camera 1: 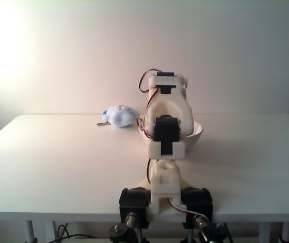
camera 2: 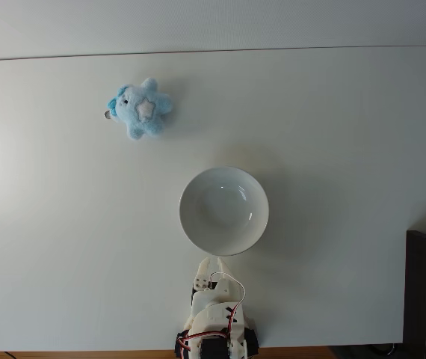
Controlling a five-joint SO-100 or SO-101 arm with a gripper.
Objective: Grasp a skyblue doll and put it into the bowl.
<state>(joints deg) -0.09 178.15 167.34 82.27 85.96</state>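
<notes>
The table (camera 2: pixel 347 112) is a wide white slab, bare except for the task items and the arm clamped at its near edge.

The arm (camera 1: pixel 167 126) is folded back over its base, close to the bowl. From the front it blocks most of the bowl behind it.

The bowl (camera 2: pixel 223 210) sits near the middle of the table, directly ahead of the arm, upright and empty. From the front only its right rim (camera 1: pixel 197 130) is visible past the arm.

The skyblue doll (camera 2: pixel 141 108) lies on the far left part of the table as the top-down view shows it, well apart from the bowl and beyond it. In the front view it rests low against the back edge (camera 1: pixel 120 116), with a small dark attachment trailing at its left.

The gripper (camera 2: pixel 207 271) points toward the bowl's near rim, just beside it. Its fingers appear close together, but whether they are fully closed cannot be told.

Hazards, judged from this layout:
- Reach. The doll lies far out and off to one side; a near-full extension leaves little margin, and a short approach would close on air.
- Collision. The bowl lies close to the outbound path; a low swing could strike its rim and shift it.
- Grip. The plush is soft and rounded; a shallow pinch on fur may slip during the lift.
- Release. A drop from the rim side could bounce the doll out.
</notes>
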